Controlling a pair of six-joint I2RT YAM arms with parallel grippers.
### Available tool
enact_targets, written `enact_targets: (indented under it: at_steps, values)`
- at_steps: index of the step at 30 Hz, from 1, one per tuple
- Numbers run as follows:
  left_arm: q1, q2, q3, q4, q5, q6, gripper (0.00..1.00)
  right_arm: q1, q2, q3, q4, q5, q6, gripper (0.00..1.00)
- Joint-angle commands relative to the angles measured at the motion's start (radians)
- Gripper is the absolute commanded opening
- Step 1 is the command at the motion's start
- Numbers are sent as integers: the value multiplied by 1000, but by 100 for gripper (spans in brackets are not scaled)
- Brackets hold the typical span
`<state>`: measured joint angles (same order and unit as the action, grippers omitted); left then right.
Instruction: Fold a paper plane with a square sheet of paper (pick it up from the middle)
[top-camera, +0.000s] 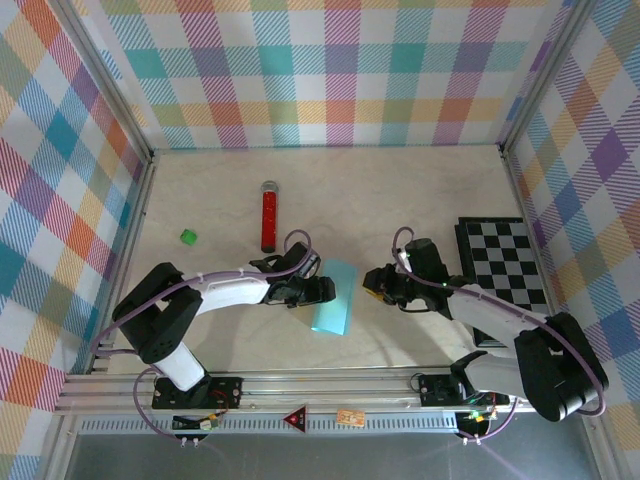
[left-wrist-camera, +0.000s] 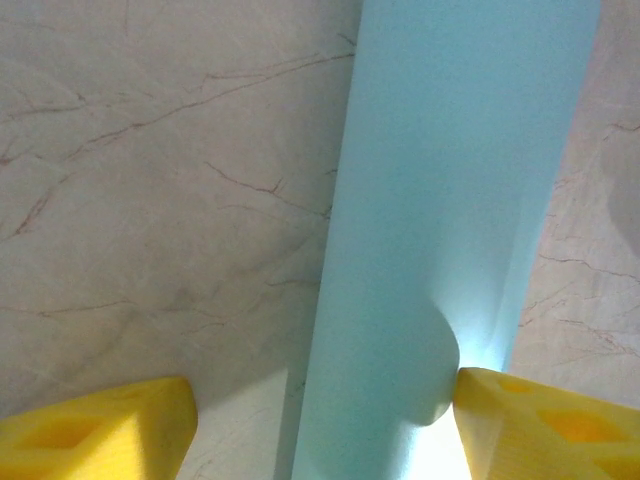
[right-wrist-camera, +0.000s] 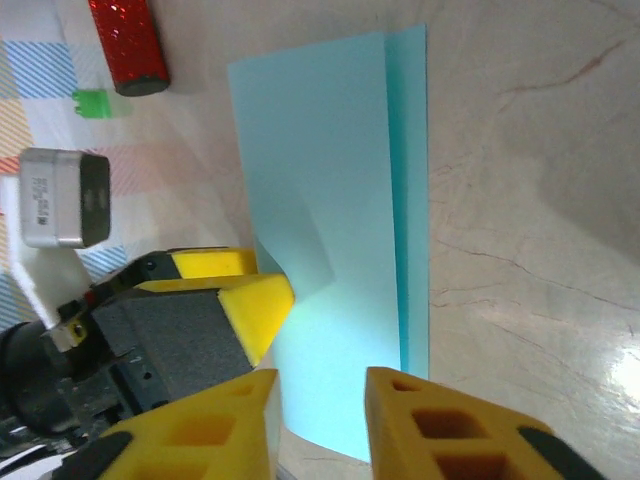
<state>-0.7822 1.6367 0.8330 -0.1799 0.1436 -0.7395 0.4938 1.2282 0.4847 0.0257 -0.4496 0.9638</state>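
The square sheet of paper (top-camera: 333, 298), light cyan, lies folded in half lengthwise on the marble table between both arms. In the left wrist view the paper (left-wrist-camera: 440, 200) rises between the yellow fingers of my left gripper (left-wrist-camera: 325, 410). The right fingertip (left-wrist-camera: 500, 410) presses a dent into it, while the left fingertip stands well clear, so the jaws are open. My right gripper (right-wrist-camera: 320, 410) hovers beside the paper's middle, and a visible gap remains between its fingers. From the top, the left gripper (top-camera: 322, 290) is at the paper's left edge and the right gripper (top-camera: 372, 283) is just right of it.
A red glittery tube (top-camera: 269, 216) and a small green block (top-camera: 187, 236) lie behind the left arm. A black-and-white checkered board (top-camera: 505, 262) sits at the right wall. Plaid walls enclose the table on three sides.
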Motion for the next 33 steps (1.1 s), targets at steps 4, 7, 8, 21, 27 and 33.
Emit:
enact_targets:
  at_steps: [4,7,8,21,27,33]
  values:
    - [3,125,23,-81,-84,17,72,47,66,46,23,29,12,27]
    - [-4,152,37,-128,-115,16,73,72,92,59,11,72,9,19]
    - [-6,158,43,-137,-120,26,73,83,94,64,1,97,-1,18]
    - [-11,128,50,-169,-151,85,73,101,122,104,-66,244,-8,13]
    - [-14,86,21,-147,-141,72,73,101,155,118,-54,199,7,15]
    - [-15,94,19,-151,-139,72,73,98,125,115,-107,204,-9,17]
